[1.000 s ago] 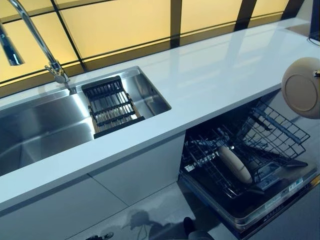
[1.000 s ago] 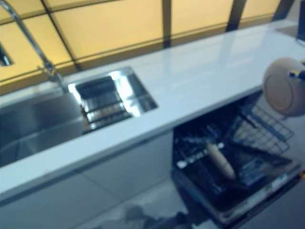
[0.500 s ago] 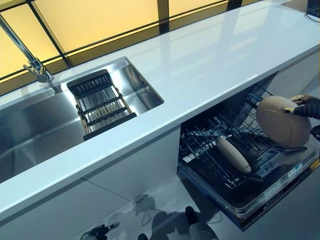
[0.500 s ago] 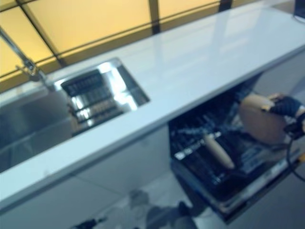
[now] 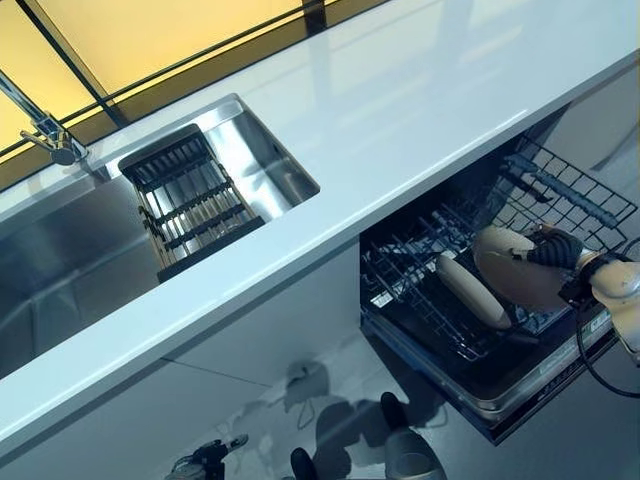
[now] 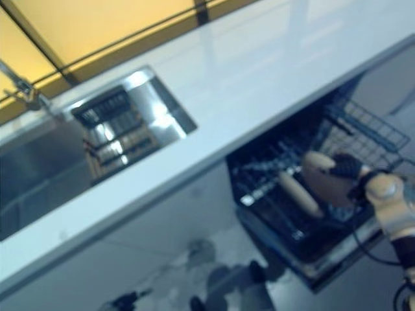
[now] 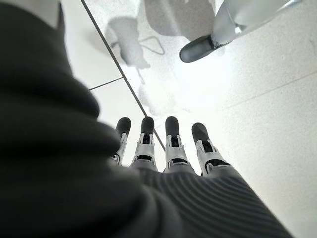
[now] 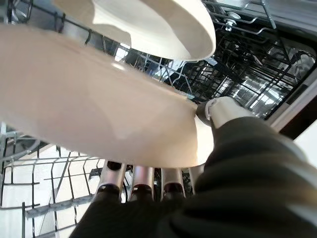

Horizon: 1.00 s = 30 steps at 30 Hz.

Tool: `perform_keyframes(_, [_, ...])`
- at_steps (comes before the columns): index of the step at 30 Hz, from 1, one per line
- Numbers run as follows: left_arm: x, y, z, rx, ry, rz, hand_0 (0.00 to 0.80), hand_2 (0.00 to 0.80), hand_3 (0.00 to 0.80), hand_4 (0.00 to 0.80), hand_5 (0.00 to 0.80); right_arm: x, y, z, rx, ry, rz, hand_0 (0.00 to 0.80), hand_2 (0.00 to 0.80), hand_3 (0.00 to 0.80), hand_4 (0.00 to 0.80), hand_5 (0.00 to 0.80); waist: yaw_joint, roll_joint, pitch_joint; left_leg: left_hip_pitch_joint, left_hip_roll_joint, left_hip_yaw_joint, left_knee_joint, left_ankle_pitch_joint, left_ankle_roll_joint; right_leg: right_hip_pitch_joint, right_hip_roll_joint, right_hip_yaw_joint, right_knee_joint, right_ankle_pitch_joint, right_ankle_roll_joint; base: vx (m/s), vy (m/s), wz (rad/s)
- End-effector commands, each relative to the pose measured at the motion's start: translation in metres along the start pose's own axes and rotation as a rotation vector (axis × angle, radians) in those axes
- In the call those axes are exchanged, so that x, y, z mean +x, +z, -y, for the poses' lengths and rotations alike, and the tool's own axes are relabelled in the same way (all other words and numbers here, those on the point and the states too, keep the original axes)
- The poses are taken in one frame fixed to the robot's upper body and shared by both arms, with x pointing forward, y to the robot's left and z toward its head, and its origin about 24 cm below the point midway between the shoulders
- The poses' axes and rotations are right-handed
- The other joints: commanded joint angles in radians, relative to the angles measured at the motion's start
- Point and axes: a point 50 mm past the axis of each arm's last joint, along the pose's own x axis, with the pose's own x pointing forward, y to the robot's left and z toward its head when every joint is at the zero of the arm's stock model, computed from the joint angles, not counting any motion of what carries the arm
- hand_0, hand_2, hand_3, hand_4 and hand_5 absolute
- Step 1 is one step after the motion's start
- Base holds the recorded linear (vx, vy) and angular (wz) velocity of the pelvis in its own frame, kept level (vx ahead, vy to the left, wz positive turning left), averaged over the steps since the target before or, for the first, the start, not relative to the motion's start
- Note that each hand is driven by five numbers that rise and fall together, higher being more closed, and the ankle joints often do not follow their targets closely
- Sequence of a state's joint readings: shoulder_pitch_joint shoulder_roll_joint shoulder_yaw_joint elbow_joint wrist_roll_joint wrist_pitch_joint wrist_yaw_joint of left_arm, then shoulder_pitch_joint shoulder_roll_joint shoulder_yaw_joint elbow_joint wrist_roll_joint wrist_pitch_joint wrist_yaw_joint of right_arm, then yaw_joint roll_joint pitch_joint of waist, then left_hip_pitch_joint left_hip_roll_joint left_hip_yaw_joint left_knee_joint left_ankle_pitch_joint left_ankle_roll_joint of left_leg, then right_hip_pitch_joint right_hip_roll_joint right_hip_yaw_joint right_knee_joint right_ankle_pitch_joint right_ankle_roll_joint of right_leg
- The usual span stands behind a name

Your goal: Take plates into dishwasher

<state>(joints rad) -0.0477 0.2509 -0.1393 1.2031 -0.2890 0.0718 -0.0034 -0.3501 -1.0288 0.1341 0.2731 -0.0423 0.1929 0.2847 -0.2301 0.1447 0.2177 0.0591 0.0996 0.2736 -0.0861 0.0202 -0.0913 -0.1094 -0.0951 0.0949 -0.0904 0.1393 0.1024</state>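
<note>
Plate (image 5: 515, 272) lowered from counter height into rack (image 5: 560, 195), just beside racked plate (image 5: 472, 290). Right hand (image 5: 556, 250) pinches its rim. Left hand (image 7: 168, 144) hangs with fingers straight, holding nothing.

Warm yellow backlight is thrown from the panelled window (image 5: 150, 30), glare is reflected off the glossy white countertop (image 5: 400, 110), and the right eye view is blurred.

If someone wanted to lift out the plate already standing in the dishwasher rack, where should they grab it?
Probably by its top rim, coming from above. The racked plate stands on edge in the lower rack, so only its upper edge is free; wires hem in the lower part. The right hand is holding a second plate close beside it, crowding that side.
</note>
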Motion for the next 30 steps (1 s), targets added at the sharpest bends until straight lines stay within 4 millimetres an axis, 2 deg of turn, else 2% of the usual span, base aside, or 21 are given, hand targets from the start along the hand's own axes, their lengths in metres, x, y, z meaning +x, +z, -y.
perform_keyframes(1, [-0.001,0.005,-0.027,-0.010,0.069,-0.001,0.000,0.000,0.000,0.000,0.000,0.002,0.016,0.000,0.009,-0.060,0.077,0.800,0.800,0.800,0.800,0.800,0.002,-0.084,-0.016,0.017,-0.006,-0.050,-0.001,-0.014,0.005,0.026,-0.045,-0.030,0.004,-0.013,0.024,0.000,0.000,0.00])
perform_keyframes(10, [0.000,0.010,-0.018,-0.010,0.049,0.015,0.000,0.000,0.000,0.000,0.000,0.003,0.018,-0.011,-0.071,-0.072,0.088,0.800,0.800,0.800,0.800,0.800,-0.001,-0.073,-0.001,0.010,-0.006,-0.048,-0.001,-0.009,0.004,0.017,-0.047,-0.026,0.007,-0.014,0.023,0.000,0.000,0.00])
perform_keyframes(16, [0.001,0.014,-0.015,-0.005,0.043,0.024,0.000,0.000,0.000,0.000,0.000,0.003,0.020,-0.012,-0.107,-0.098,0.101,0.800,0.800,0.800,0.800,0.800,0.000,-0.065,0.005,0.006,-0.007,-0.052,-0.001,-0.006,0.003,0.015,-0.049,-0.025,0.007,-0.014,0.023,0.000,0.000,0.00])
perform_keyframes(30, [0.001,0.015,-0.005,0.028,0.018,0.021,0.000,0.000,0.000,0.000,0.000,0.014,0.021,-0.029,-0.307,-0.131,0.088,0.800,0.800,0.800,0.800,0.800,0.028,-0.047,-0.006,0.002,-0.014,-0.072,-0.001,-0.005,0.005,0.024,-0.058,-0.037,0.006,-0.019,0.025,0.000,0.000,0.00])
